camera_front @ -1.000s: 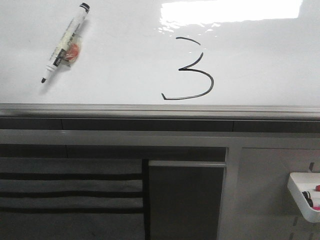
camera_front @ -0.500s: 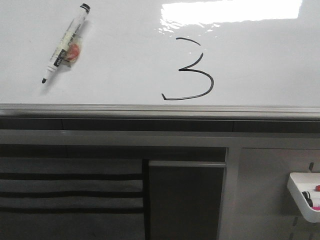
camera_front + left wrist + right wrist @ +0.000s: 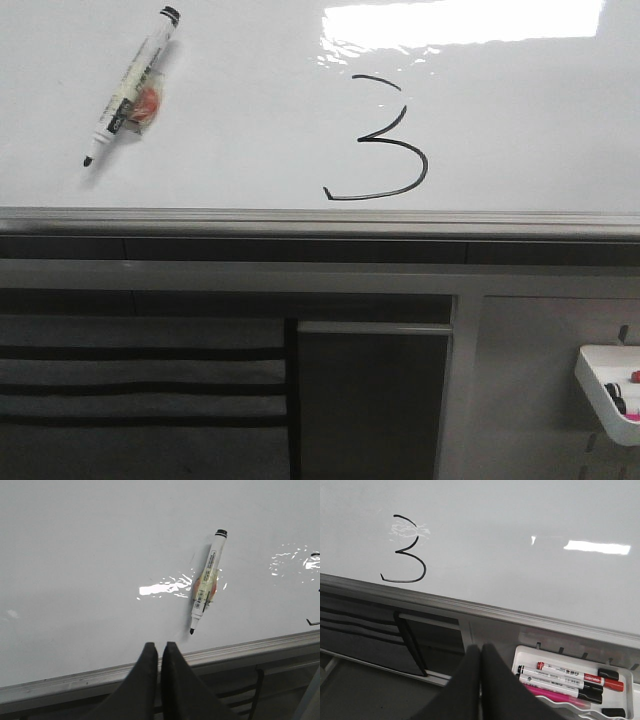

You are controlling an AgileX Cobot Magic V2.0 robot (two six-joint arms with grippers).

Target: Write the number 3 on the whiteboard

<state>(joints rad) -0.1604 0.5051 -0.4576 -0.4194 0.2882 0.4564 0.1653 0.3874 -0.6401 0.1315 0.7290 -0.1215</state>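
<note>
A thin black number 3 (image 3: pixel 385 140) is drawn on the glossy whiteboard (image 3: pixel 250 120), near its grey metal edge strip (image 3: pixel 300 220). It also shows in the right wrist view (image 3: pixel 405 550). An uncapped black marker (image 3: pixel 130 85) lies on the board at the far left, also in the left wrist view (image 3: pixel 206 587). My left gripper (image 3: pixel 160 647) is shut and empty, over the board's edge, short of the marker's tip. My right gripper (image 3: pixel 480 650) is shut and empty, off the board, beside the marker tray. Neither gripper shows in the front view.
A small white tray (image 3: pixel 570 680) with several markers hangs below the board's edge at the right, also in the front view (image 3: pixel 610 390). Dark panels (image 3: pixel 370 400) and a grey frame lie below the board. Glare (image 3: pixel 460 25) sits at the top of the front view, from the middle toward the right.
</note>
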